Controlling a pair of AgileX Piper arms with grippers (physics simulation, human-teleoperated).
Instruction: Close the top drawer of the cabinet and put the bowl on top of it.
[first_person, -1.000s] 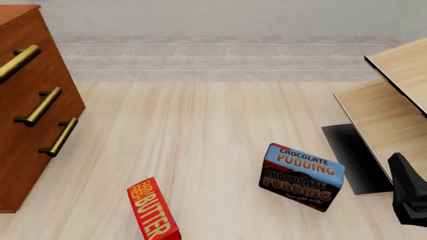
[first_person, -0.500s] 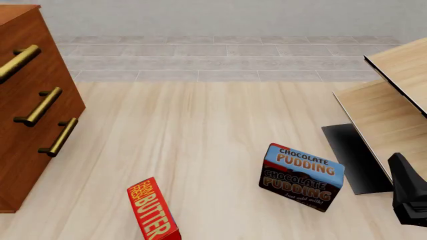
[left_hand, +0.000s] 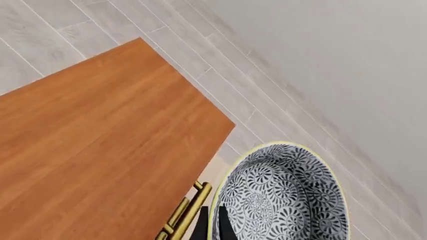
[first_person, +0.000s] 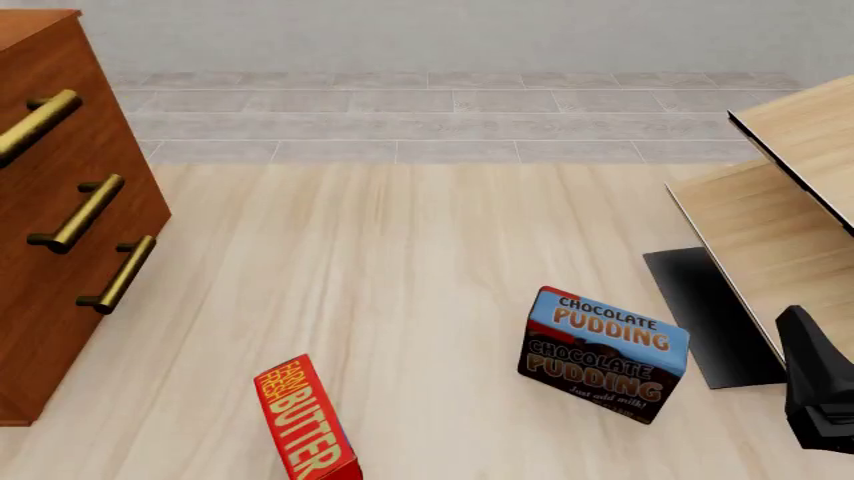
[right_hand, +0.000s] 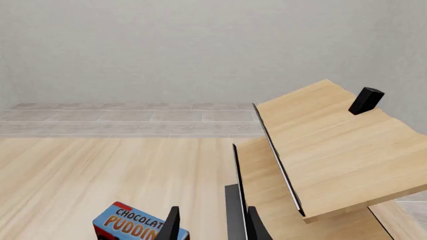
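Note:
The bowl (left_hand: 287, 195), patterned blue-grey and white with a pale rim, shows only in the left wrist view. My left gripper (left_hand: 213, 227) is shut on its rim, one finger inside and one outside. The bowl hangs off the front corner of the cabinet (left_hand: 87, 140), over a brass handle (left_hand: 187, 210), and does not touch the top. In the front view the cabinet (first_person: 67, 260) stands at the left. Its top drawer (first_person: 60, 62) looks flush with the two below. My right gripper (right_hand: 212, 227) is open and holds nothing; its arm (first_person: 814, 390) sits at the right edge.
A chocolate pudding box (first_person: 603, 355) stands right of centre on the pale wood table, and a red butter box (first_person: 307, 420) stands near the front. Pale light-wood furniture (first_person: 787, 200) with a dark panel (first_person: 701, 315) fills the right side, close to my right arm.

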